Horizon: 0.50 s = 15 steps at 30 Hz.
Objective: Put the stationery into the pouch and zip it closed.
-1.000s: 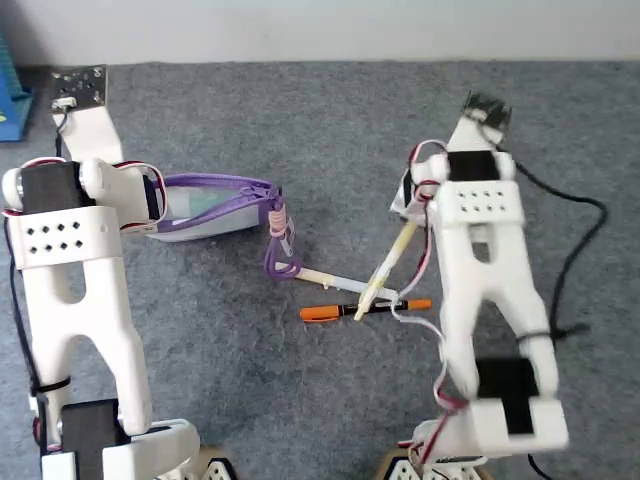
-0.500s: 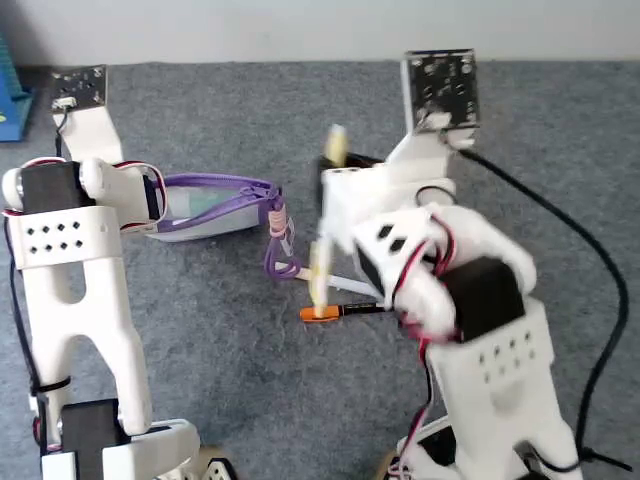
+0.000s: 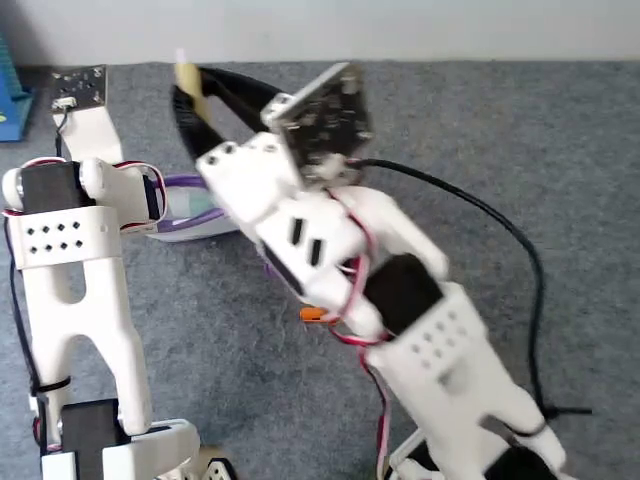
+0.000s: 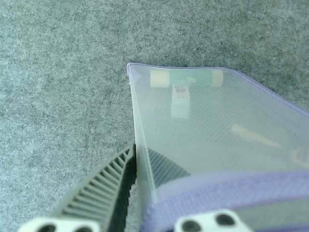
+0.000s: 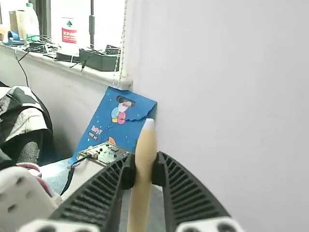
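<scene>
Pen [image 5: 145, 142] juts lengthwise beyond right claw [image 5: 143, 167] clamping it; left claw [image 4: 140, 162] pinches pouch [image 4: 212, 130].

Pouch [image 3: 208, 203] lies on surface [image 3: 520, 130], left side, w/ its left end pinched in left claw [image 4: 137, 162]. Right claw [image 3: 195, 108] is up off surface, behind pouch, pen [image 3: 187, 77] clamped btwn its fingers. 2nd pen [image 3: 315, 314] on surface, right of pouch & nearer, partly under right arm.
</scene>
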Tool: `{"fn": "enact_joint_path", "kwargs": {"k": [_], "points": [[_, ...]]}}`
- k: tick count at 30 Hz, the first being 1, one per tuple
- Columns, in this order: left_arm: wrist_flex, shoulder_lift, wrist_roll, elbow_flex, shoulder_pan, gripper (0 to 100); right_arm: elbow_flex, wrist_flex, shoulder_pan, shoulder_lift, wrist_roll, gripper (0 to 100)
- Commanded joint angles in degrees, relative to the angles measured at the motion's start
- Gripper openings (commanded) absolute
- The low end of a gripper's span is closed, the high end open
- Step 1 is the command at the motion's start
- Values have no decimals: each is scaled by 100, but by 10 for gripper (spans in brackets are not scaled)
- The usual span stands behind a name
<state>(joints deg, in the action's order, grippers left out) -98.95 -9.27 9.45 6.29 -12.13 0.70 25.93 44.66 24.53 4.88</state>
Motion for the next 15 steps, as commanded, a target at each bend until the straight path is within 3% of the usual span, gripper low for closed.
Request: {"fn": "enact_joint_path", "kwargs": {"k": [1,8,15], "points": [[-149,18,62,13,26,11,-185,-804,136,-400,281,8],[-149,9,62,13,-9,11,-26,-1156,31,-1121,448,8],[-149,-9,62,13,-9,11,1178,-488,22,-224,580,17]]}}
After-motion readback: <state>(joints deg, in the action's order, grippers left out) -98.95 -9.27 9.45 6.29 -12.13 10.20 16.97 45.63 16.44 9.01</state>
